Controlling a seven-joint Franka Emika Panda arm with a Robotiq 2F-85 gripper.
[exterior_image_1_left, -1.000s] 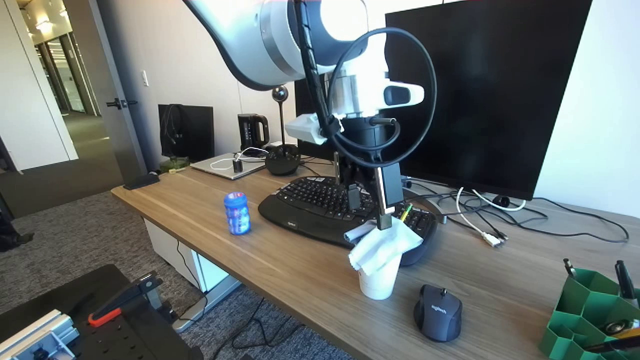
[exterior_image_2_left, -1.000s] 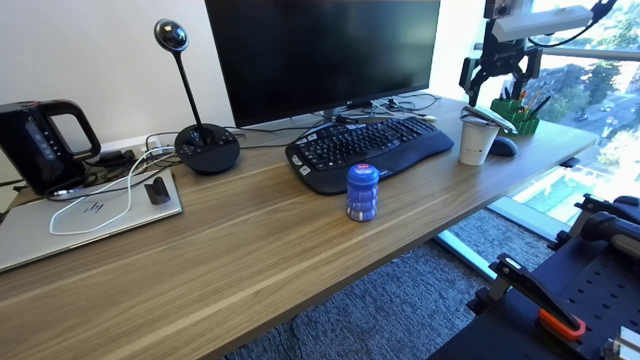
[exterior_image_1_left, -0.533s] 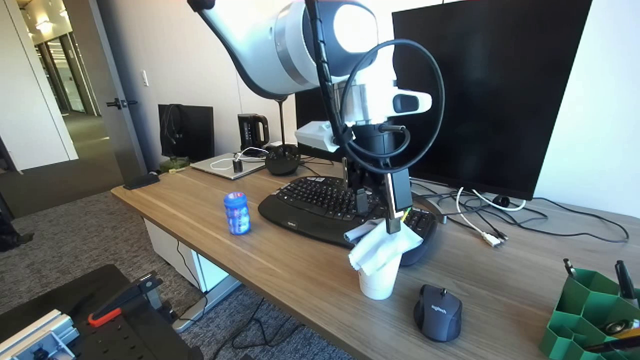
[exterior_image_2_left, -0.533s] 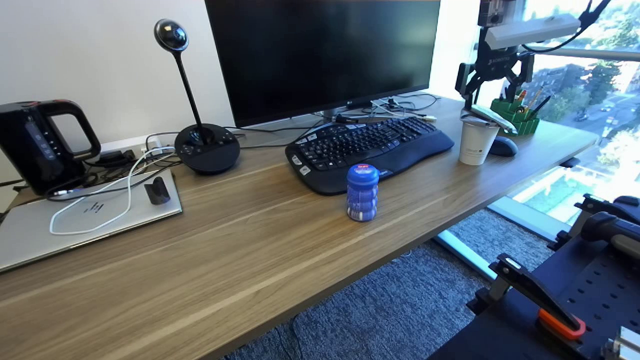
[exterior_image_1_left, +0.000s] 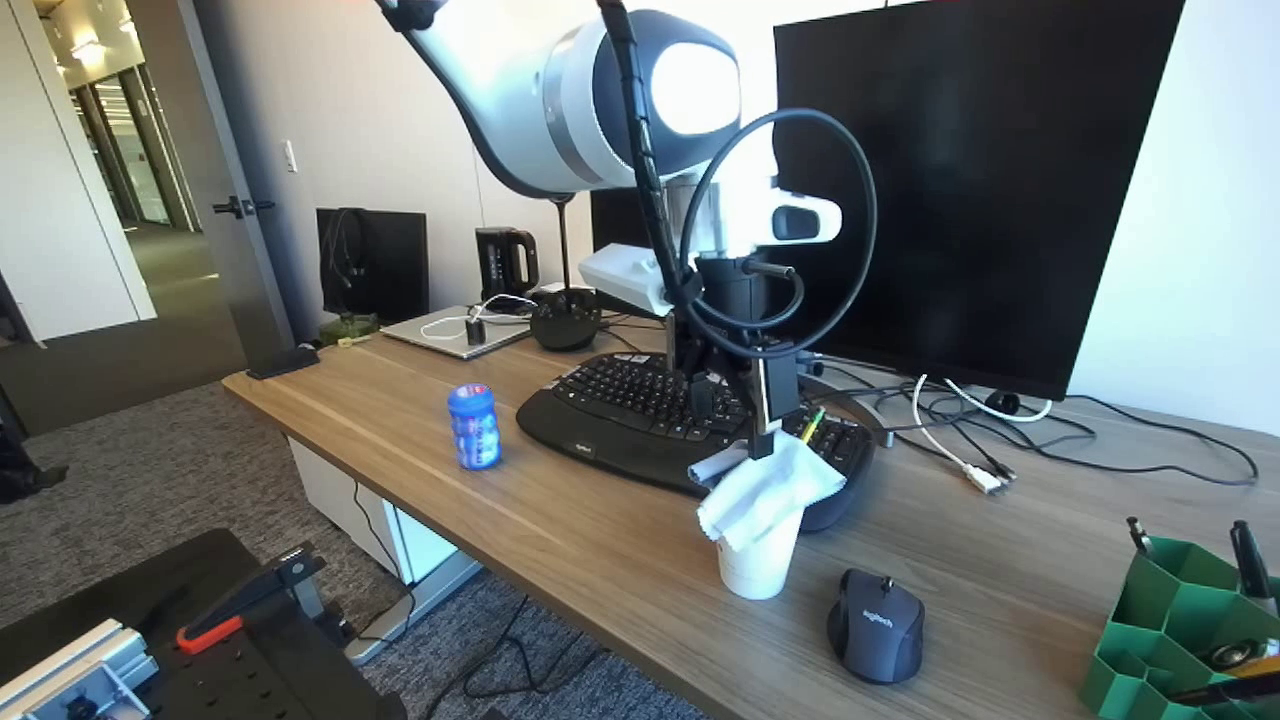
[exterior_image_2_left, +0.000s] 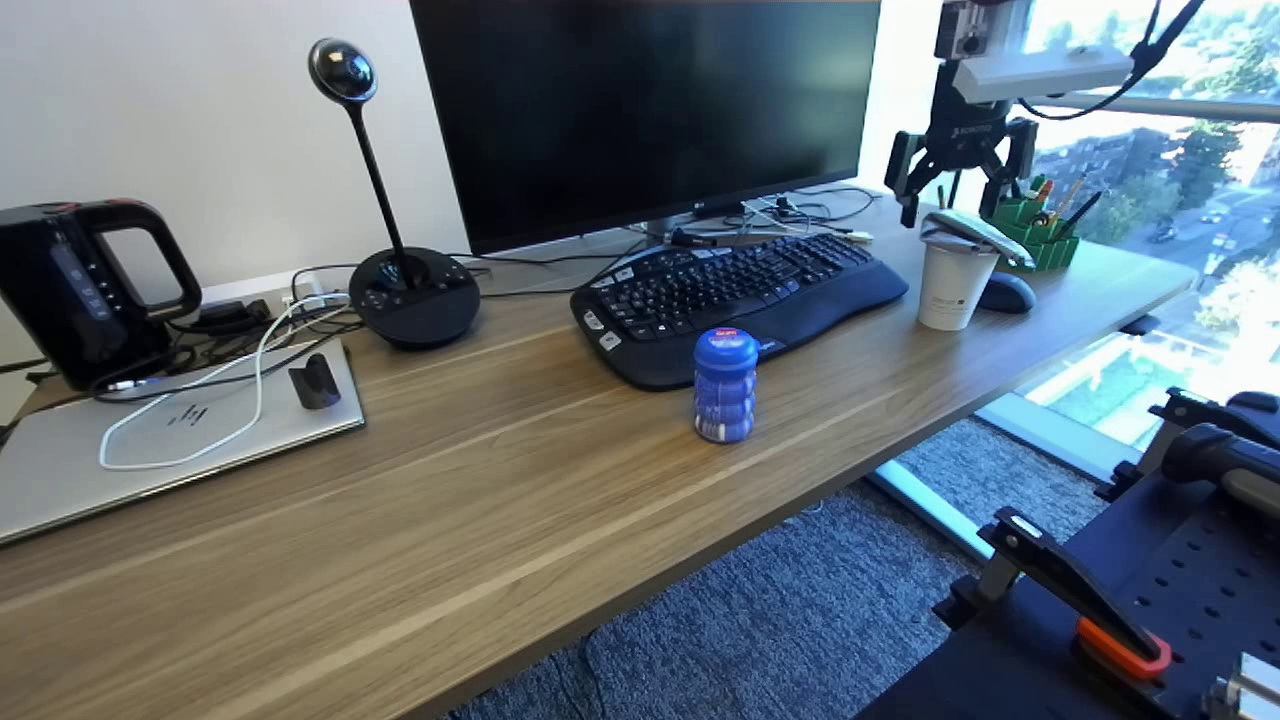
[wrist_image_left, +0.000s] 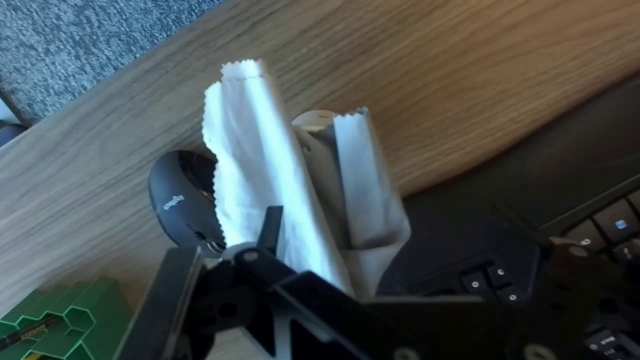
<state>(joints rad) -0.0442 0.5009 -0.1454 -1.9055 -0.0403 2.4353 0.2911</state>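
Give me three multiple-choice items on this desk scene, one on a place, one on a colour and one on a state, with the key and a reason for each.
1. Where does the cloth lie?
A. Over the top of the white cup
B. Under the mouse
C. On the laptop

2. What colour is the pen holder?
A. Red
B. Orange
C. Green

3. How does the gripper stand?
A. Shut
B. Open
C. Out of every view

Key:
1. A: the cloth lies across the cup's rim in both exterior views.
2. C: its walls show green in both exterior views and in the wrist view.
3. B: its jaws stand apart in an exterior view, with a gap between them.
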